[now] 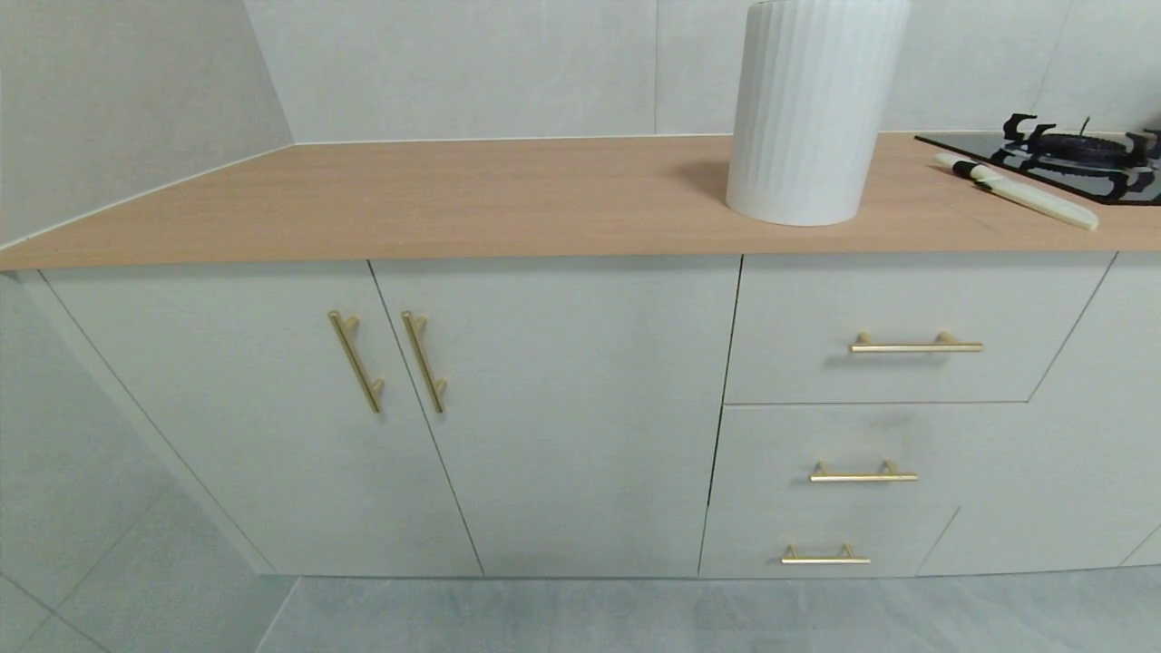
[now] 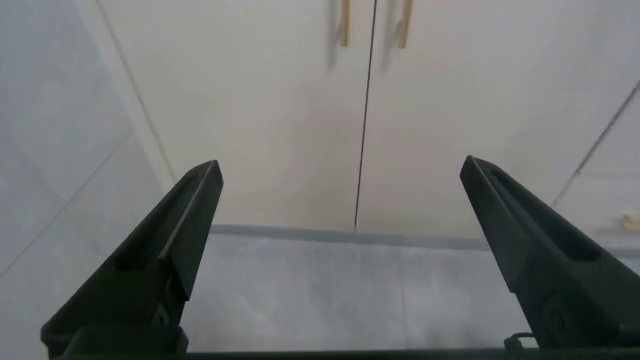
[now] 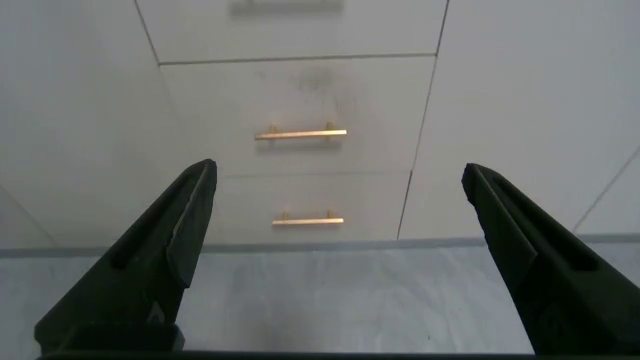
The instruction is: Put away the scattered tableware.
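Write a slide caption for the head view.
White ribbed container and a knife on the wooden countertop beside the stove, above closed cabinet doors and drawers.

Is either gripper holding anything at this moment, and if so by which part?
Nothing is held. The left gripper and the right gripper are both open and empty; the knife lies on the countertop.

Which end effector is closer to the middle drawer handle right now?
Right. The right end effector faces the middle drawer handle head-on; the left end effector faces the cabinet doors, off to that handle's left.
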### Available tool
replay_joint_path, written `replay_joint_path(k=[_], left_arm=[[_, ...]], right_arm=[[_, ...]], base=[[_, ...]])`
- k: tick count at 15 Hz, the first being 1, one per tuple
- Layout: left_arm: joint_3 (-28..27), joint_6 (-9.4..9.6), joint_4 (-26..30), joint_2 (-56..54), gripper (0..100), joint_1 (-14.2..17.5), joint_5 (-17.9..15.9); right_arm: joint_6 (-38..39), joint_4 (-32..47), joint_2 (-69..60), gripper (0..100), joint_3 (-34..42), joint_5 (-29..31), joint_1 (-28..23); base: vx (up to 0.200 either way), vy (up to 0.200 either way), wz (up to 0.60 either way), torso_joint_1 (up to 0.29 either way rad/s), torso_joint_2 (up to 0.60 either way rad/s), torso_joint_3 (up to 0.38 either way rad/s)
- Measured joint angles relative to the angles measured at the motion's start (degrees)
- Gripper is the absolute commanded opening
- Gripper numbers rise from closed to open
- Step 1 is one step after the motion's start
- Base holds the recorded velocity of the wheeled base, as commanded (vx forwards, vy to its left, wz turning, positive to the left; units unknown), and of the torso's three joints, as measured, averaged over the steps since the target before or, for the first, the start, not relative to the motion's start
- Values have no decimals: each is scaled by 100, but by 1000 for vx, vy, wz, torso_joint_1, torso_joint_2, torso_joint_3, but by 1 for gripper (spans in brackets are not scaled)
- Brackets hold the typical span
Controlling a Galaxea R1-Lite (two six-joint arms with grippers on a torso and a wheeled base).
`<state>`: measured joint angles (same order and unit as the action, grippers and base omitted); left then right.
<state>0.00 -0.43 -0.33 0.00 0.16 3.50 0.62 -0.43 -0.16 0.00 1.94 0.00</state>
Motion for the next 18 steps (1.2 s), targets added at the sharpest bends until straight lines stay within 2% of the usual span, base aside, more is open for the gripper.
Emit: replay_joint_path(k=[5,14,16,18], left_arm=[[-5,0,6,0,100,5,0],[-2,-1,1,0,100,0,-2],[-2,-4,1,0,100,0,0],[-2,-4,0,0,100,5,0]], right_arm=[[4,0,2,100,0,-2,0],[13,0,5,100,0,-2,0],[16,0,5,100,0,0,0],[16,0,5,100,0,0,-2]], base=[[200,0,0,4,5,0],[0,0,0,0,0,0],[0,0,-600,2,2,-2],[0,0,0,0,0,0]])
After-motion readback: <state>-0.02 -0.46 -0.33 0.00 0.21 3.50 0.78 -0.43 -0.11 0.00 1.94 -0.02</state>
